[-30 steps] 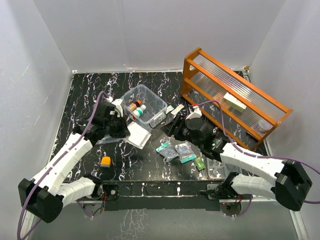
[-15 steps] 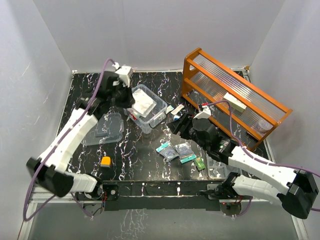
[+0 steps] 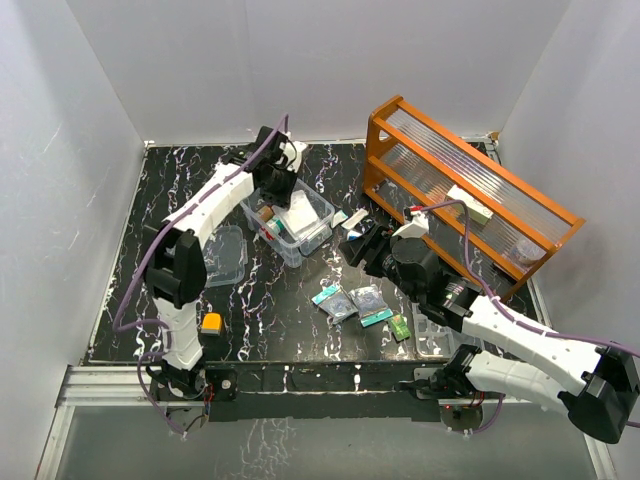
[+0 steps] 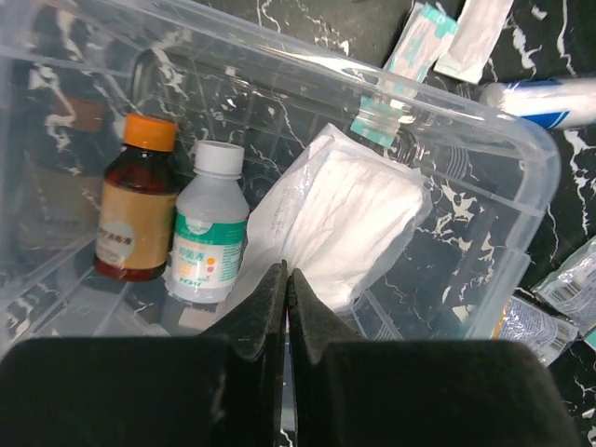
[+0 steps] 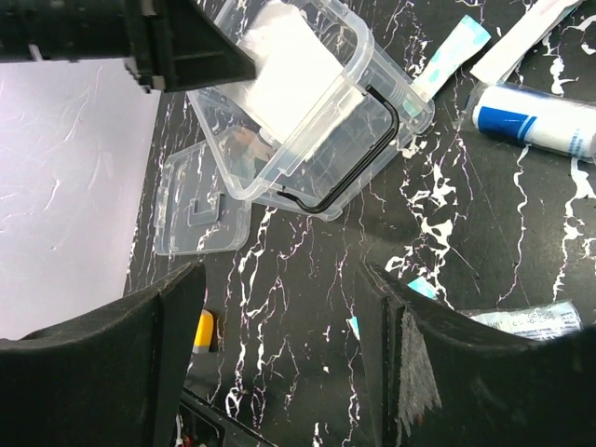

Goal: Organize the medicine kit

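Table (image 3: 140, 300): black with white veining; everything listed below sits on it.
Orange wooden rack (image 3: 470, 195): far right corner, set diagonally, with ribbed clear shelves. A small pale box (image 3: 468, 205) lies on one shelf.
Left gripper (image 3: 278, 185): at the end of the arm stretched to the far middle of the table, hanging over the medicine kit. In the wrist view its fingers (image 4: 270, 307) are pressed together with the edge of the white pack between them. The tips point down into the box.
Right gripper (image 5: 289, 345): jaws spread wide, nothing between them. It is over bare table to the right of the kit, between the kit and the rack.
Medicine kit (image 3: 322, 212): clear plastic box, lid off, upright, at the far middle of the table, left of the rack.
Lid (image 3: 225, 255): clear, lying flat on the table left of the box, apart from it.
White pack (image 4: 345, 219): inside the box, leaning toward its right wall.
Tube (image 5: 535, 121): white and blue, lying on the table outside the box, on its right.
Brown bottle (image 4: 135, 209): orange cap, inside the box.
White bottle (image 4: 209, 228): green label, inside the box, just beside the brown bottle and left of the pack.
Packets (image 3: 350, 300): small sachets scattered on the near side of the box.
Orange block (image 3: 211, 323): near left of the table, well apart from the kit.
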Tool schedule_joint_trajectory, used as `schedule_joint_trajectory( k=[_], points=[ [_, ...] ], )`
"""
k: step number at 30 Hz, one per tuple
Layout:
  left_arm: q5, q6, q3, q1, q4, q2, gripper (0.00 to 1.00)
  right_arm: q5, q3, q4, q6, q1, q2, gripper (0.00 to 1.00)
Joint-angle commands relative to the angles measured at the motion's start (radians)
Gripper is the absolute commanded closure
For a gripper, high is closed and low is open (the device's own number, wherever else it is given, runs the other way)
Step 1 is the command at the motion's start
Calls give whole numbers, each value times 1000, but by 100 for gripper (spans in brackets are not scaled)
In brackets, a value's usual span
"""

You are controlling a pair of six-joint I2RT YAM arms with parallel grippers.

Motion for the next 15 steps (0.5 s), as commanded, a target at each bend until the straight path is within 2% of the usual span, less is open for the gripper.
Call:
schedule_joint_trajectory(
  k=[1, 8, 15],
  points=[
    [84, 40, 80, 5, -98, 38, 100, 43, 13, 16, -21, 0, -16, 37],
    [15, 24, 0, 5, -63, 64, 100, 58, 2, 18, -28, -1, -21, 36],
    [8, 12, -36, -16, -79, 78, 100, 64, -10, 28, -6, -1, -9, 35]
  ],
)
